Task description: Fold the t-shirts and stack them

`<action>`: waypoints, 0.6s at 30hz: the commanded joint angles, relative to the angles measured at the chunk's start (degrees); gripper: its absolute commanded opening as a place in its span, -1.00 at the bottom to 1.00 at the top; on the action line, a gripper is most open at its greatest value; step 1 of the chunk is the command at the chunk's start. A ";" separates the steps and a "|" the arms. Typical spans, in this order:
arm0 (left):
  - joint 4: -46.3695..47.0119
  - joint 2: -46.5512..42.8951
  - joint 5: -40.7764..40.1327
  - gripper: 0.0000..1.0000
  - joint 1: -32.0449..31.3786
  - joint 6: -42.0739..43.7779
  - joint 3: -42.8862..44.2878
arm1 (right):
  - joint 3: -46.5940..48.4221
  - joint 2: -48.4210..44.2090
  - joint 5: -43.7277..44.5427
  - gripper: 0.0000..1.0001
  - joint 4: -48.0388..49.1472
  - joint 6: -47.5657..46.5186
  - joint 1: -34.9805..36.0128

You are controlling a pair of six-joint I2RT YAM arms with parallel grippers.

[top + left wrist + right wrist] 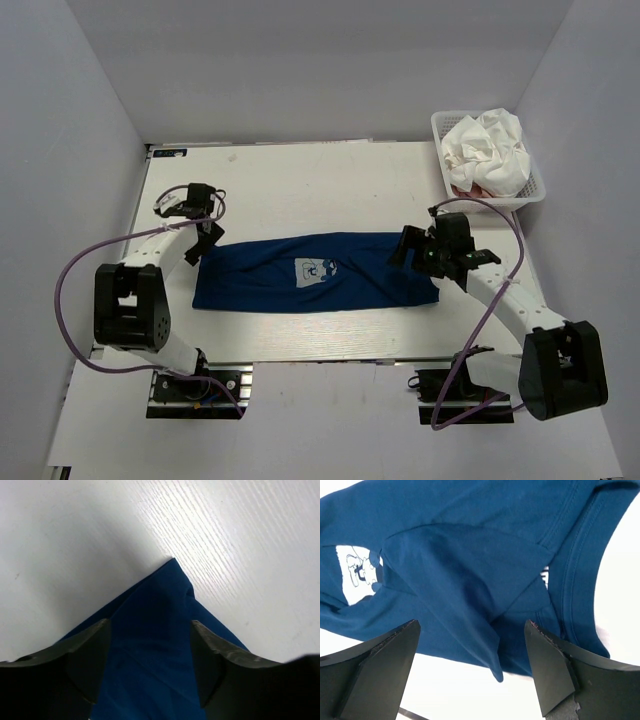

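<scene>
Navy t-shirt (315, 272) lies folded into a long band across the middle of the worktop (300, 180), print up. Left claw (150, 665) is spread over its left corner, gripping nothing; right claw (470, 670) is spread above the collar end. White t-shirt (488, 150) sits crumpled in the mesh basket (441, 125) at the far right corner.
</scene>
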 commanded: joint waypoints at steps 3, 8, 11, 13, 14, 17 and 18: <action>5.81 2.80 1.82 0.36 0.71 3.39 3.51 | 2.06 3.07 -0.65 0.81 3.95 -0.27 -0.13; 7.05 6.75 5.69 0.21 0.71 4.45 3.51 | 1.35 7.89 -0.03 0.81 5.88 -0.36 -0.21; 2.76 7.55 6.23 0.21 0.71 3.75 3.51 | 2.40 10.01 -0.29 0.81 5.97 -0.10 0.05; -1.63 6.68 4.47 0.33 1.23 2.52 3.51 | 3.11 10.98 -1.09 0.81 5.89 -0.36 -0.13; -3.30 6.06 2.99 0.41 1.24 1.73 3.51 | 3.20 11.07 -1.09 0.81 5.63 -0.27 0.05; -7.00 1.85 0.79 0.49 1.24 -0.38 2.64 | 2.76 10.37 -1.35 0.81 5.53 -0.97 0.05; -7.01 0.79 0.25 0.55 1.24 -1.25 2.63 | 2.50 10.19 -1.26 0.81 5.62 -1.32 -0.04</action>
